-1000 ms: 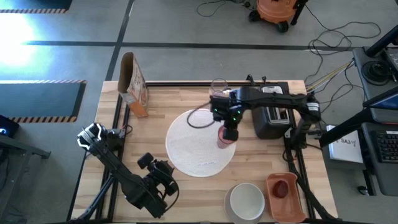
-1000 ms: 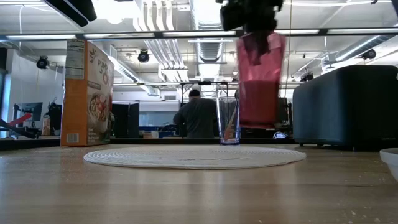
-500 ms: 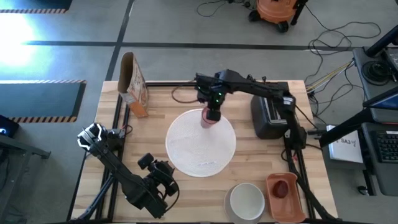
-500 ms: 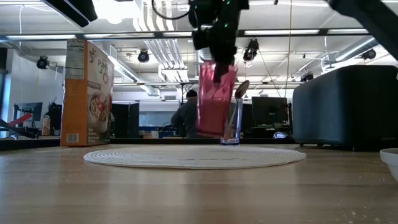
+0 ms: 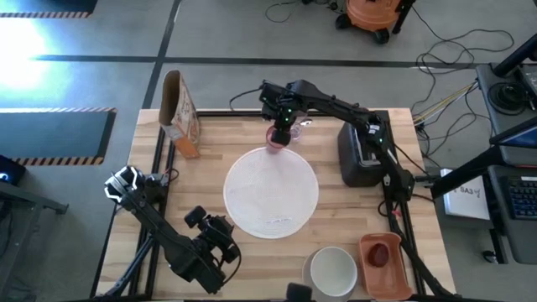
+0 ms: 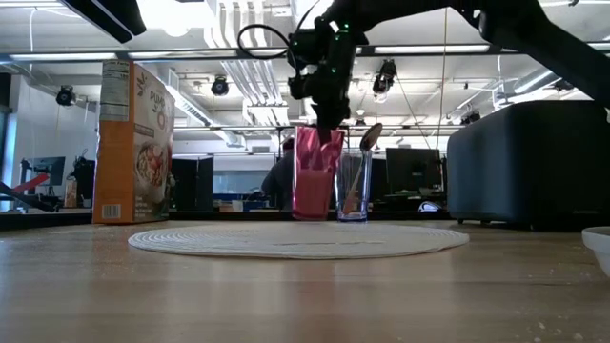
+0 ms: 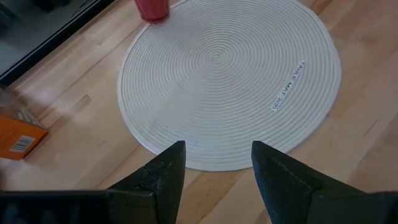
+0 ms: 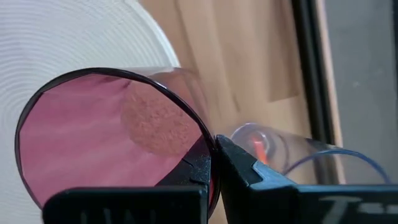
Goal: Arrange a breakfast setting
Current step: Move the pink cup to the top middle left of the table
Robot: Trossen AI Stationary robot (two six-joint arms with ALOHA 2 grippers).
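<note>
Wooden table (image 5: 201, 180): right gripper (image 5: 281, 132) is pinching the pink cup (image 6: 315, 172) by its rim at the mat's (image 5: 270, 191) far edge; drifting sideways risks toppling the neighbouring glass (image 6: 353, 185). Left gripper (image 7: 214, 163) is waiting, spread.

Pink cup (image 5: 276, 138), white ringed placemat (image 5: 270, 192), orange box (image 5: 179, 115).

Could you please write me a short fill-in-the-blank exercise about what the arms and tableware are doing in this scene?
1. The right gripper is shut on the rim of the pink ____.
2. The clear glass holds a ____.
3. The white bowl sits beside an orange tray near the table's ____ edge.
4. The left gripper is ____ and holds nothing.

Missing words: cup; spoon; front; open
</note>
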